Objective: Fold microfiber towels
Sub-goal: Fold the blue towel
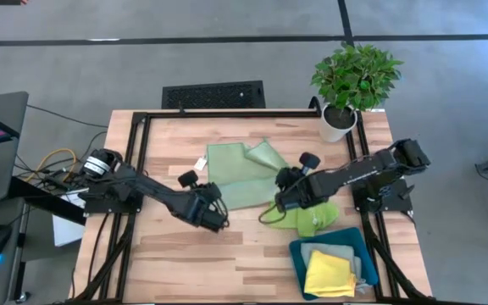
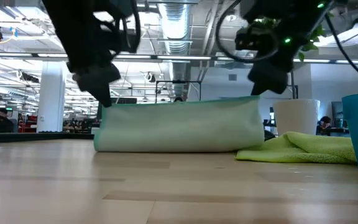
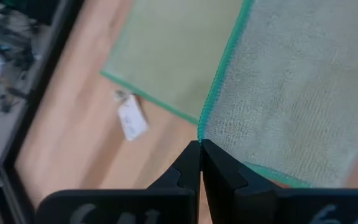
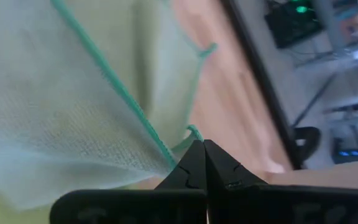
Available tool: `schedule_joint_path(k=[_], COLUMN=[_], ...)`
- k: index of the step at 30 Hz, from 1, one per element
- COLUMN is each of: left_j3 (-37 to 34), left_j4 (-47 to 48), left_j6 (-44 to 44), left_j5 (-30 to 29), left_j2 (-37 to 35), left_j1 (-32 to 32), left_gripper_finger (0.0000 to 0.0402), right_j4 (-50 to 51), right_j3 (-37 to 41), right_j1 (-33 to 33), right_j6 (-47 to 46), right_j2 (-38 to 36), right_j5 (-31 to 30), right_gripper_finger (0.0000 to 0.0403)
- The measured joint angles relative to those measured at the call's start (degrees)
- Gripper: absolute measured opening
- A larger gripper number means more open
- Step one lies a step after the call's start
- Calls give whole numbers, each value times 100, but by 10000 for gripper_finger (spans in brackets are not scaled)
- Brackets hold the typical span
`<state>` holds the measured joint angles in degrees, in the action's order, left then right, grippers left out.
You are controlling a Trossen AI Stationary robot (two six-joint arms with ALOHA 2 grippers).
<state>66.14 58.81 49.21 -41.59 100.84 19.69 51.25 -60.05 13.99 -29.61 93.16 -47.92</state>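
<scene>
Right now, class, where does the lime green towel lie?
In the high view, the lime green towel lies right of centre, under the right gripper, just above the teal tray.

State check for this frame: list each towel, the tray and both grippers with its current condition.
sage green towel: part-folded, both near corners pinched.
lime green towel: crumpled on table beside tray.
yellow towel: folded, in tray.
grey-blue towel: in tray, under yellow one.
teal tray: holding two towels.
left gripper: shut on towel corner.
right gripper: shut on towel corner.

sage green square towel (image 1: 242, 174): soft napped cloth, matt
light wooden worktop (image 1: 185, 254): smooth planks, faint sheen
white tag (image 3: 131, 118): paper
</scene>
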Motion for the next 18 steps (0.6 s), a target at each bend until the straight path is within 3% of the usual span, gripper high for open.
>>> schedule_joint_path(k=[5,18], left_j3=[-163,-191], left_j4=[-56,-365], left_j6=[-229,-937], left_j5=[-134,-498], left_j2=[0,0], left_j1=[-513,-1766], left_gripper_finger=[0,0], right_j4=[-219,-1930], right_j3=[0,441], right_j1=[-598,-1925], right_j6=[505,2123], right_j2=[-1,-2], right_j5=[-187,-98], right_gripper_finger=[6,6])
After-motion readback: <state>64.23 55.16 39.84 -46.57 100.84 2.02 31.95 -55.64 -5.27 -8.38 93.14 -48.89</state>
